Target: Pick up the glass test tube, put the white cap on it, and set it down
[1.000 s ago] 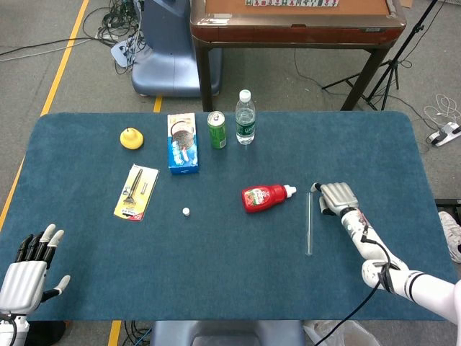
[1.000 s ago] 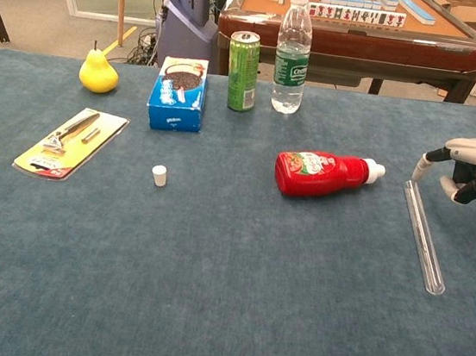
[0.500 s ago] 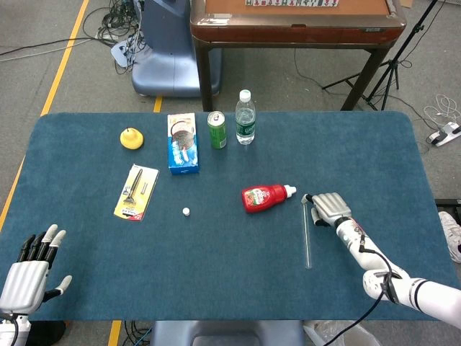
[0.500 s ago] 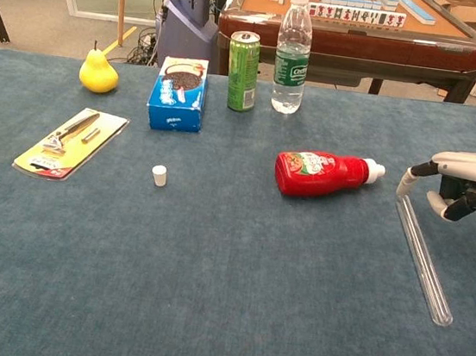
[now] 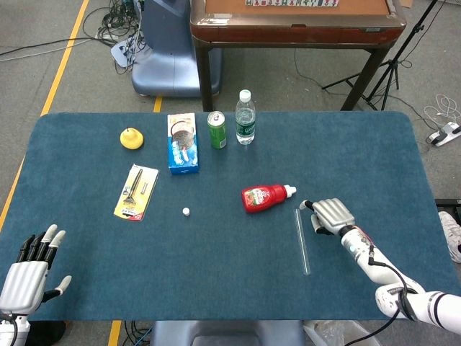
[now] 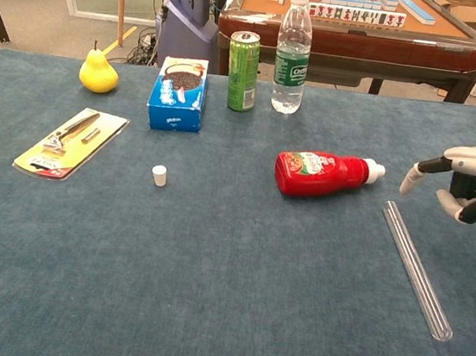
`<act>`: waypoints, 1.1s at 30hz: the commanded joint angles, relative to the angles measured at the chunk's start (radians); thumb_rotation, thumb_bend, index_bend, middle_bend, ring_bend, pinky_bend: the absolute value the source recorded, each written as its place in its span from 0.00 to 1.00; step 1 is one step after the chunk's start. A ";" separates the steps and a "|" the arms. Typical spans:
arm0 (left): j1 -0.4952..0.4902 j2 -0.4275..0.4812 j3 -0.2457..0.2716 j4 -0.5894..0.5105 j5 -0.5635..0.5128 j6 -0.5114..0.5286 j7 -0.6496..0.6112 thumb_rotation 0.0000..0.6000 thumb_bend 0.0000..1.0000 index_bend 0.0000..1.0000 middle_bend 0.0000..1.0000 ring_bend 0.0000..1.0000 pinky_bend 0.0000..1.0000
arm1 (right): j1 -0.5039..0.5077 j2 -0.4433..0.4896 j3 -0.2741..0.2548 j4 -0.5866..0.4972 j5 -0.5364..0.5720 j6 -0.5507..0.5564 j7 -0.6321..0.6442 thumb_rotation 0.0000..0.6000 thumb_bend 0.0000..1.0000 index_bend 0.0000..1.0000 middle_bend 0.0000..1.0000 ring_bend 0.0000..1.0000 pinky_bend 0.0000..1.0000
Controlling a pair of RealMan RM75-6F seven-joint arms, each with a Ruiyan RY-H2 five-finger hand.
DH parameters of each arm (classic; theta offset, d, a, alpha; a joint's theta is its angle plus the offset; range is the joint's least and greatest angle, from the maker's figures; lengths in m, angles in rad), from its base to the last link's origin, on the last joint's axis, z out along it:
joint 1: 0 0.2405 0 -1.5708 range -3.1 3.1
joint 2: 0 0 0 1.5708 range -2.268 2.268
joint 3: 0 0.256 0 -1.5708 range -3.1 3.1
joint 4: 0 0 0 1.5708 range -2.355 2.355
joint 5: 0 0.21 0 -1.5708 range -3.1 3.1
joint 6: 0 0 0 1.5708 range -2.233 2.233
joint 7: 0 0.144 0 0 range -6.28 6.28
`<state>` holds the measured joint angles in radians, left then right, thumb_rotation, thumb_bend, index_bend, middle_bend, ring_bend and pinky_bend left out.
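Note:
The glass test tube lies flat on the blue table, right of centre, also seen in the chest view as the test tube. My right hand hovers just right of the tube's far end and holds nothing. In the chest view the right hand has one finger stretched left, its tip a little above and apart from the tube, the others curved down. The small white cap stands far left of the tube; the chest view shows the cap upright. My left hand hovers empty, fingers spread, at the near left corner.
A red sauce bottle lies on its side just left of the tube's far end. Further back stand a green can, a water bottle and a blue box. A yellow pear and a carded tool lie at the left.
The test tube has shifted left and toward the near edge, pushed at its far end by my right hand. The fingertip that touched the tube's end now stands apart from it.

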<state>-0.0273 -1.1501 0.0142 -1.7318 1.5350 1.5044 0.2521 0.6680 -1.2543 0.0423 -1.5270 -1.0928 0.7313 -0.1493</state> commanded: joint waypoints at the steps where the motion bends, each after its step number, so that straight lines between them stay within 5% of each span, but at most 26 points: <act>1: -0.002 -0.002 0.001 0.000 0.002 -0.003 0.001 1.00 0.20 0.00 0.00 0.00 0.00 | -0.013 0.018 -0.017 -0.010 0.009 0.005 -0.014 1.00 1.00 0.27 1.00 1.00 1.00; 16: 0.008 -0.002 0.004 0.002 0.002 0.012 0.003 1.00 0.20 0.00 0.00 0.00 0.00 | 0.008 -0.069 -0.025 0.069 0.034 -0.039 -0.036 1.00 1.00 0.27 1.00 1.00 1.00; 33: 0.009 -0.005 0.004 0.014 -0.004 0.007 -0.012 1.00 0.20 0.00 0.00 0.00 0.00 | 0.058 -0.146 -0.005 0.001 -0.048 -0.061 -0.020 1.00 1.00 0.27 1.00 1.00 1.00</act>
<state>-0.0187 -1.1555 0.0183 -1.7183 1.5313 1.5111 0.2408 0.7225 -1.3969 0.0361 -1.5174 -1.1336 0.6727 -0.1741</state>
